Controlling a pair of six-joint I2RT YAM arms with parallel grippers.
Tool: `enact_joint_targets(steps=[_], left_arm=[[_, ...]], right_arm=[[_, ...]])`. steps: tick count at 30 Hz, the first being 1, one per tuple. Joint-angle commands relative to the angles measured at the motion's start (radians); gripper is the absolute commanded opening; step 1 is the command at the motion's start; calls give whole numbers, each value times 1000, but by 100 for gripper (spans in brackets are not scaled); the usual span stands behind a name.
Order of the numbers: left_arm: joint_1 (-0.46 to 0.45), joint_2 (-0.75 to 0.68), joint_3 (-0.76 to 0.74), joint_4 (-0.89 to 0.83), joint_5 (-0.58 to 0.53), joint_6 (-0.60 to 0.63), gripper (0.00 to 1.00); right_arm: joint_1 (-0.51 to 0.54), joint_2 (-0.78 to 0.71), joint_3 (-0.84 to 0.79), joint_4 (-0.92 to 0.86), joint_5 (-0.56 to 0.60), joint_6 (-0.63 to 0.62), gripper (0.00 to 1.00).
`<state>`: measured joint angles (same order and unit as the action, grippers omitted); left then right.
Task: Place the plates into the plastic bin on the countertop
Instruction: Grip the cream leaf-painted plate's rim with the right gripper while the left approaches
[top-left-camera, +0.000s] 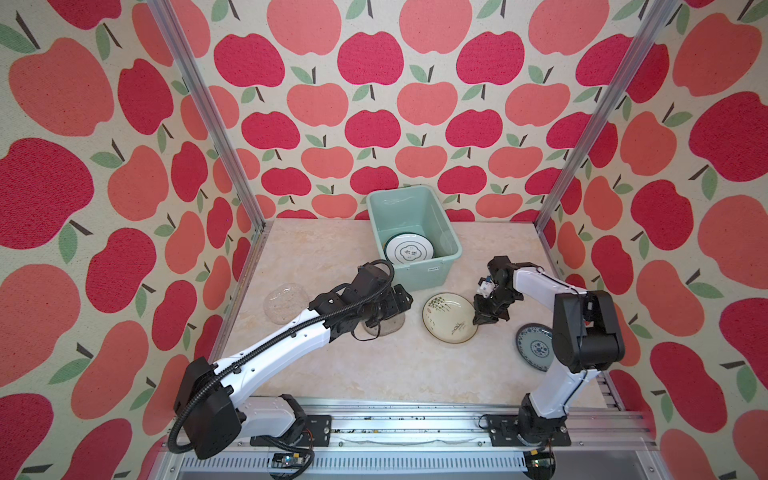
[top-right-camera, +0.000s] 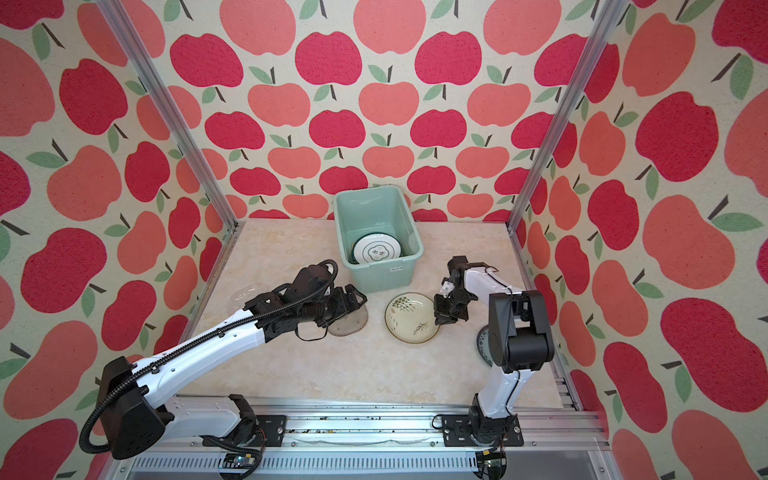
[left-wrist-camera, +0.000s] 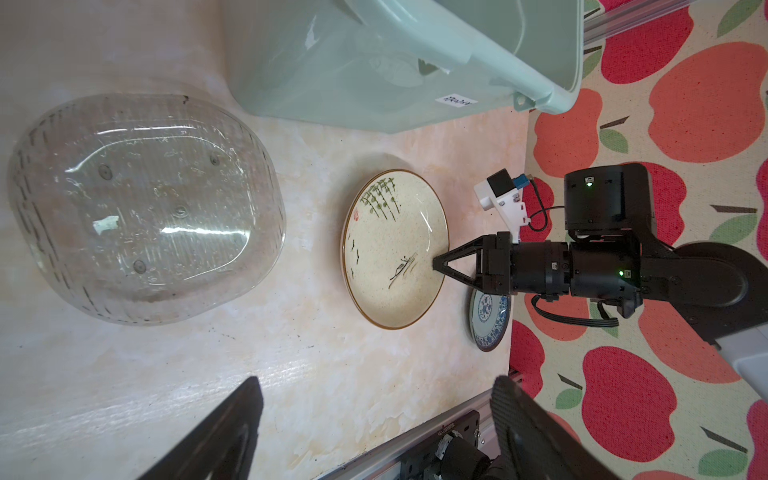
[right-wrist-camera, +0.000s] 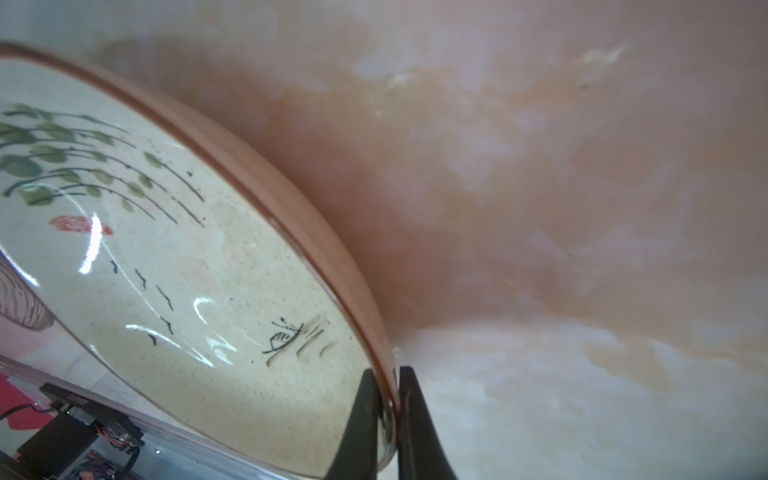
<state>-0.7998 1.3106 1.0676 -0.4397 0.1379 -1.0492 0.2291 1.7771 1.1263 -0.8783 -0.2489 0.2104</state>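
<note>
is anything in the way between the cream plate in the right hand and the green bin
Nothing visible. The right hand grips the cream plate by its rim, and the countertop between it and the plastic bin is bare. Only the bin's near wall needs clearing; a green-rimmed plate lies inside.

The left arm (top-left-camera: 274, 351) stretches forward, low and nearly level, with its wrist rolled sideways. The left gripper (left-wrist-camera: 376, 380) has both fingers (left-wrist-camera: 224, 432) spread wide, with nothing between them. The right arm (top-left-camera: 540, 286) is folded at the elbow, its forearm angled inward and its wrist bent down. The right gripper (right-wrist-camera: 388, 399) points downward, its jaws pinched together on a plate (right-wrist-camera: 187, 270) rim at the fingertips.
</note>
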Motion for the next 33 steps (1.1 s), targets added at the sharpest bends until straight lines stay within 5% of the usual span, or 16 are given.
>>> enact_joint_targets(steps=[1,11,20,33], left_arm=[[-3,44,-10,-1,49,14,86],[-19,150,35,-86,128,-55,79],[-56,299,78,-63,254,-100,77],[-53,467,119,-8,325,-147,72]], right_arm=[[64,21,-46,-115,113,-85,0],[96,46,-20,-145,150,-123,0],[91,-3,-19,-136,105,-118,33],[-31,-68,-48,-69,-165,-121,49]])
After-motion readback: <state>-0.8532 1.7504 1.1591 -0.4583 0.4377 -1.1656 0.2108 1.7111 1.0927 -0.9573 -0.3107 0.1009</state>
